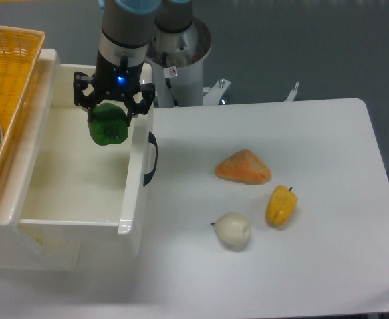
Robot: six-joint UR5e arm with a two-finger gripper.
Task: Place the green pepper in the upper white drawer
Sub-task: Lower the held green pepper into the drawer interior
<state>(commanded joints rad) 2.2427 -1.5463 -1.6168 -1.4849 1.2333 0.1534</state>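
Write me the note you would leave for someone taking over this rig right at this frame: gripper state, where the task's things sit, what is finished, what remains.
Gripper: shut on the small glossy dark-green bell pepper, holding it in the air.
Pepper: over the inside of the large glossy white plastic drawer, near the back and close to the front wall with the dark curved handle; not yet resting on the drawer floor.
Done: pepper picked up and carried over the drawer.
Left: lower if needed, open the gripper, pull the arm clear.
Untouched on the white table: orange wedge-shaped item, yellow pepper, pale round fruit.
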